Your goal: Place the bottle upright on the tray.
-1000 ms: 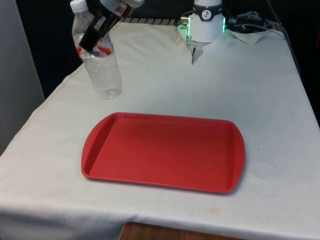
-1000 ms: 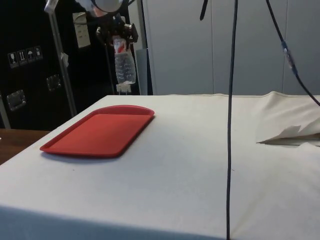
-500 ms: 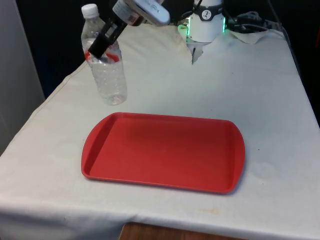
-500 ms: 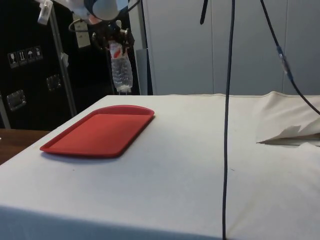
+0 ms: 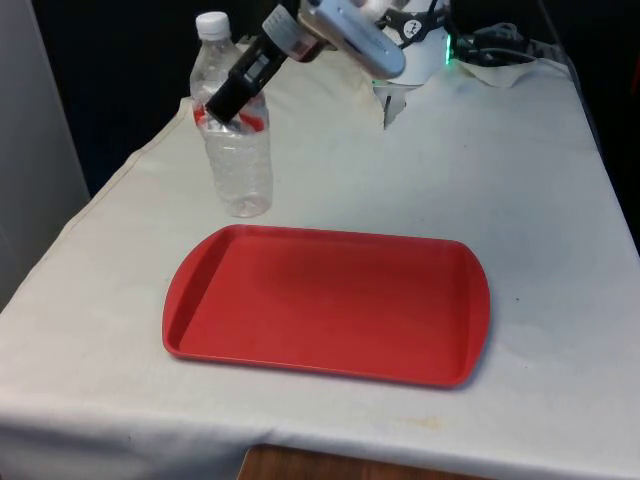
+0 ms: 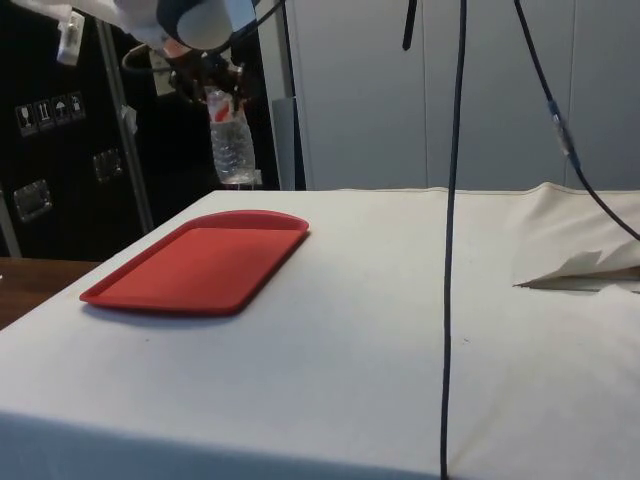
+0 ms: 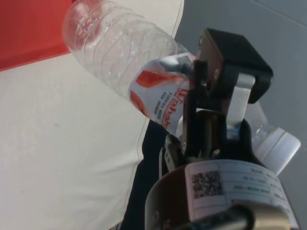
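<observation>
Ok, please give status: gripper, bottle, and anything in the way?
Gripper shut on water bottle at its label. Bottle upright, in the air, beyond red tray. Tray bare, nothing in the way.

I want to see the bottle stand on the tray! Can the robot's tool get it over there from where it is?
Probably yes. The tool holds the bottle upright in the air just beyond the red tray, whose bare surface leaves the way free.

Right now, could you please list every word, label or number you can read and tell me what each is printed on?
Red and white label on the bottle, held in the pincer: red brand lettering, partly covered, not legible for certain.
Small print under it: too small to read.
Tray: no text.
</observation>
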Tool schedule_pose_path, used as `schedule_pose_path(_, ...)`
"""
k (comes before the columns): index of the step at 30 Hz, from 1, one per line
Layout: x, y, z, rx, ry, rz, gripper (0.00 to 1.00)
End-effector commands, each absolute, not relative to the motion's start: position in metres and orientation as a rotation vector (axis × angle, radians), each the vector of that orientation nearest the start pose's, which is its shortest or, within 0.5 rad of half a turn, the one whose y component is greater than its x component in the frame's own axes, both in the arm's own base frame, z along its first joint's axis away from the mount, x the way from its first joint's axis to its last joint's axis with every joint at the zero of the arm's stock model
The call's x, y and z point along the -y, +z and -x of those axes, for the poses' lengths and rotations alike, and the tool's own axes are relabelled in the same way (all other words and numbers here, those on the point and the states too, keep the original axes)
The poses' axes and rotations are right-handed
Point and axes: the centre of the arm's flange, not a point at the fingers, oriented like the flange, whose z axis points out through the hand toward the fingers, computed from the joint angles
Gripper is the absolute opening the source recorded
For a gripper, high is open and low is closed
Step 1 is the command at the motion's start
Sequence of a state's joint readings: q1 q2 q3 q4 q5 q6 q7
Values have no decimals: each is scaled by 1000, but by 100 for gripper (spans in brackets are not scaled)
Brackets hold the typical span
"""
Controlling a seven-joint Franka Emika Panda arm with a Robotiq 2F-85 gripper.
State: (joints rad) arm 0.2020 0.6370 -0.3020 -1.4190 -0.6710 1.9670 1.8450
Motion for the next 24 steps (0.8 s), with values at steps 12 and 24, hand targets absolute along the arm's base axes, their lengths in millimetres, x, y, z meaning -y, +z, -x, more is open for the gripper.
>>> schedule_pose_path(12,38,351,-719,1772,777,-1702,0)
schedule_pose_path(24,10,349,-722,1755,814,-1674,0)
